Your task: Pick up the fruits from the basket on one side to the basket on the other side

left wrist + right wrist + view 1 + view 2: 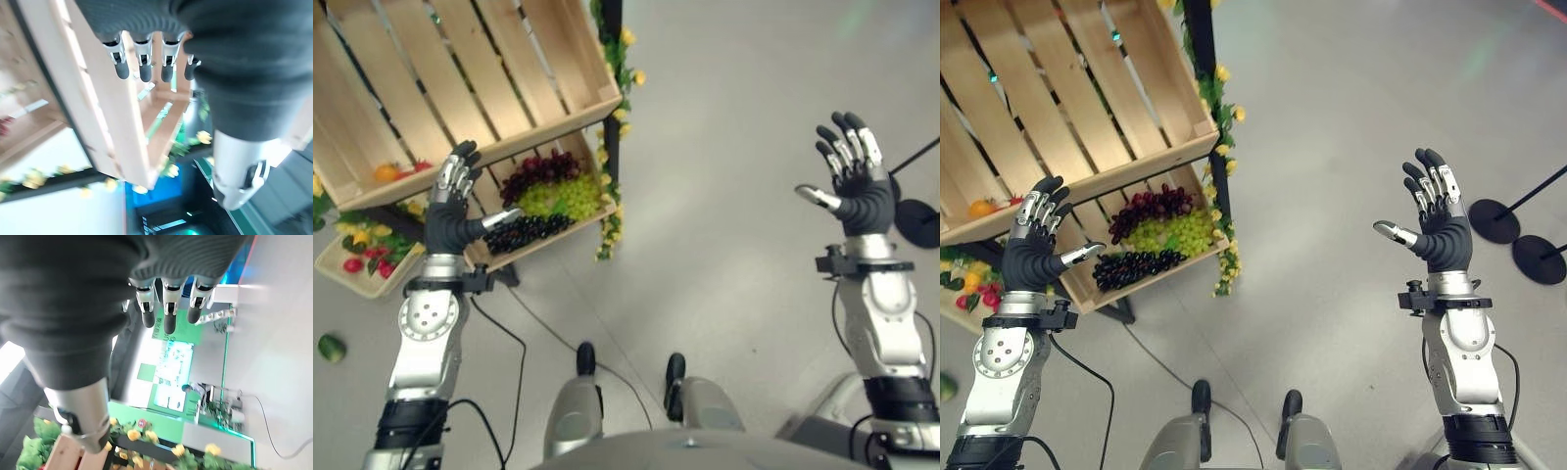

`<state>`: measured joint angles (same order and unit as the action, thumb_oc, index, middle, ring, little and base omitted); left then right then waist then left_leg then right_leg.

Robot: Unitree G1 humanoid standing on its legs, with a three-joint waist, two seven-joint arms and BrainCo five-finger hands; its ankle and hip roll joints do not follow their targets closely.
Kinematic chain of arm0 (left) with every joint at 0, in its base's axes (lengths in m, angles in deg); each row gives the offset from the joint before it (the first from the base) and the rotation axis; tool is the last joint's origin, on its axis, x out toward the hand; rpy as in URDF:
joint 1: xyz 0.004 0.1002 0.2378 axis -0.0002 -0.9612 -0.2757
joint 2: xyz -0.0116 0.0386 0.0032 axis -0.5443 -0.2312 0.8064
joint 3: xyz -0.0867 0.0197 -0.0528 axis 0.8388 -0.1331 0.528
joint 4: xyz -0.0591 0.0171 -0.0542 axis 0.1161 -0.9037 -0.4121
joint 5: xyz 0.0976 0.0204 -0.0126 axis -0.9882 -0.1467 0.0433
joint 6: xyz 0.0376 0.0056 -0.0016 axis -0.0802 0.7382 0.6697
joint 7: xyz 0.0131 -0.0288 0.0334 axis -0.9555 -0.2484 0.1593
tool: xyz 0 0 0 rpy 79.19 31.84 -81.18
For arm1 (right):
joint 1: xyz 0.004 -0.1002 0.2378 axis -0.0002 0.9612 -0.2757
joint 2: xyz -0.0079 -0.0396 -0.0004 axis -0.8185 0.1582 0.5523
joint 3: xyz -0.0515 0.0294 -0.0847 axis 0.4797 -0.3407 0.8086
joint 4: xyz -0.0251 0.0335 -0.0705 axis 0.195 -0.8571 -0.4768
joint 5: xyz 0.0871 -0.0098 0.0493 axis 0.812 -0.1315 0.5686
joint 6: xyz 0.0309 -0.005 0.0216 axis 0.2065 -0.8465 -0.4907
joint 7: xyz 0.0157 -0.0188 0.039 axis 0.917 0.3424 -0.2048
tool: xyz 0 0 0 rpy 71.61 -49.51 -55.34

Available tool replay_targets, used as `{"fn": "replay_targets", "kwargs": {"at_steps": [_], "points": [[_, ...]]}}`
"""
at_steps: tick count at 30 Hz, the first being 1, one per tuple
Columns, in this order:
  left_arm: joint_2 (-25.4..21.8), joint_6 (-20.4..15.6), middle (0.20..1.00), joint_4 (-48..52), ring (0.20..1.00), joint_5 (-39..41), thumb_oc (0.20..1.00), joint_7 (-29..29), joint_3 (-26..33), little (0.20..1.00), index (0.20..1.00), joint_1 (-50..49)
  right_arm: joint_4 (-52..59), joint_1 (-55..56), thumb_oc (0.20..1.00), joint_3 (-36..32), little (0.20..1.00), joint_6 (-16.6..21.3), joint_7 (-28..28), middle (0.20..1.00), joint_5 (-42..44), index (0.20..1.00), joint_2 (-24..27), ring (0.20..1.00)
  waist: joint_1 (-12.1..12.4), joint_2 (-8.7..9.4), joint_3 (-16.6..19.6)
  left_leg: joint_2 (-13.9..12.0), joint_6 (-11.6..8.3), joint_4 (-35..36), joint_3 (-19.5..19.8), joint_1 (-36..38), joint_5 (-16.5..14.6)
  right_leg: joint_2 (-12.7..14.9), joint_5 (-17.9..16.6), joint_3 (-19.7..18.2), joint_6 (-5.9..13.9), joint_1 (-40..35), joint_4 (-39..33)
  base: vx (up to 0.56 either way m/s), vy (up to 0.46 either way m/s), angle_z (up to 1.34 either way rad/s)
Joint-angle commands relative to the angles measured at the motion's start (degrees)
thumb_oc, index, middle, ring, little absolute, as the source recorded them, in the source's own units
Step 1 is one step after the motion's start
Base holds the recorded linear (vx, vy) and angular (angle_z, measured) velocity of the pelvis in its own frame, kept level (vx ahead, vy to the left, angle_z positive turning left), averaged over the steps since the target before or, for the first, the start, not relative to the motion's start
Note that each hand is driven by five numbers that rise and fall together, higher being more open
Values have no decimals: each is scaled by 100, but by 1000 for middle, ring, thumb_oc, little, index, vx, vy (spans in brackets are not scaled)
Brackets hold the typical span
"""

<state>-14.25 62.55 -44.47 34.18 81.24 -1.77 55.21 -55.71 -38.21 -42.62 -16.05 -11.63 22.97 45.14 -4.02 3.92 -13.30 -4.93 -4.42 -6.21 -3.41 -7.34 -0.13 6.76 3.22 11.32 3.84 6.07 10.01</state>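
Note:
My left hand (447,223) is raised in front of a wooden crate stand, fingers straight and spread, thumb out, holding nothing. Its fingers (142,63) show against the crate slats in the left wrist view. Just right of it, the lower crate (570,235) holds dark purple, green and black grape bunches (546,196). An orange fruit (386,172) and something red lie in the corner of the large upper crate (470,88). My right hand (857,186) is raised over bare floor far to the right, open and empty, its fingers (166,308) straight.
A low tray (357,264) at the far left holds red and yellow fruits. A green fruit (331,347) lies on the floor below it. Yellow-flowered garlands hang along the black stand post (610,147). Black round post bases (1494,220) stand at the right.

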Motion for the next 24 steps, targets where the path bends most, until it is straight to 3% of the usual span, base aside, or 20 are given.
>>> {"fn": "replay_targets", "kwargs": {"at_steps": [1, 4, 5, 6, 9, 10, 11, 12, 13, 19, 24], "points": [[-63, -382, 1000, 257, 1000, -234, 1000, -47, -3, 1000, 1000, 6, 250, -92, 1000, -263, 1000, 250, -88, 1000, 73, 1000, 139, 1000, -96, 157, 331, -318, 8, -1126, -46, 139, -348, -335, 301, -247, -11, -165, 112, 89, -238, -54], [-36, -367, 1000, 251, 1000, -234, 1000, -62, -23, 1000, 1000, 4, 325, -107, 1000, -256, 1000, 307, -101, 1000, 185, 1000, 189, 1000, -58, 201, 190, -518, -113, -2350, 155, -142, 258, -666, 362, -468, -286, -581, -39, 64, -251, -60], [-9, -366, 1000, 241, 1000, -219, 1000, -61, -30, 1000, 1000, -6, 359, -107, 1000, -256, 1000, 318, -106, 1000, 214, 1000, 203, 1000, -40, 231, 177, -480, -84, -2584, 274, -221, 428, -704, 352, -555, -338, -622, -64, -3, -169, -73], [25, -363, 1000, 223, 1000, -212, 1000, -46, -45, 1000, 1000, -19, 379, -142, 1000, -236, 1000, 327, -107, 1000, 257, 1000, 204, 1000, -12, 225, 139, -415, -56, -2933, 467, -352, 457, -763, 317, -671, -386, -642, -94, -4, -93, -60], [89, -353, 1000, 257, 1000, -197, 1000, -13, -28, 1000, 1000, -73, 362, -218, 1000, -157, 1000, 319, -74, 1000, 220, 1000, 201, 1000, 13, 204, 195, -247, 30, -2967, 677, -460, 410, -811, 308, -868, -398, -634, -166, 21, 2, -60], [122, -368, 1000, 335, 1000, -233, 1000, 50, 10, 1000, 1000, -117, 324, -355, 1000, -30, 1000, 315, -77, 1000, 212, 1000, 204, 1000, 136, 122, 201, 205, 127, -2587, 1041, -562, 36, -899, 328, -1171, -332, -657, -118, 74, 65, -43], [124, -367, 1000, 337, 1000, -234, 1000, 50, 15, 1000, 1000, -115, 320, -364, 1000, -27, 1000, 317, -77, 1000, 212, 1000, 206, 1000, 138, 134, 206, 215, 131, -2549, 1029, -566, 84, -885, 299, -1179, -329, -638, -127, 141, 117, -29], [121, -406, 1000, 396, 1000, -235, 1000, 104, 67, 1000, 1000, -143, 320, -483, 1000, 68, 1000, 322, -86, 1000, 208, 1000, 218, 1000, 217, 97, 205, 451, 171, -2167, 1388, -585, -178, -959, 324, -1416, -278, -649, -80, 136, 184, -105], [170, -531, 1000, 522, 1000, -111, 1000, 193, 134, 1000, 1000, -170, 185, -732, 1000, 298, 1000, 346, -92, 1000, 216, 1000, 225, 1000, 262, 45, 275, 892, 204, -1534, 1922, -301, -464, -1034, 243, -1879, -170, -577, -5, 155, 186, -113], [276, -634, 1000, 732, 1000, 123, 1000, -37, 148, 1000, 1000, -258, 198, -372, 1000, 62, 1000, 306, -162, 1000, 189, 1000, 162, 1000, 9, -7, 505, 659, 290, -834, 1260, 347, -601, -885, 235, -2056, 16, -538, 18, 81, 183, -110], [247, -629, 1000, 678, 1000, 5, 1000, 16, 11, 1000, 1000, -125, 124, -288, 1000, -75, 1000, 308, 2, 1000, -22, 1000, 108, 1000, -144, -15, 580, 720, 451, -585, 789, 550, -702, -735, 99, -2381, 269, -407, 81, -9, 152, -58]]}}
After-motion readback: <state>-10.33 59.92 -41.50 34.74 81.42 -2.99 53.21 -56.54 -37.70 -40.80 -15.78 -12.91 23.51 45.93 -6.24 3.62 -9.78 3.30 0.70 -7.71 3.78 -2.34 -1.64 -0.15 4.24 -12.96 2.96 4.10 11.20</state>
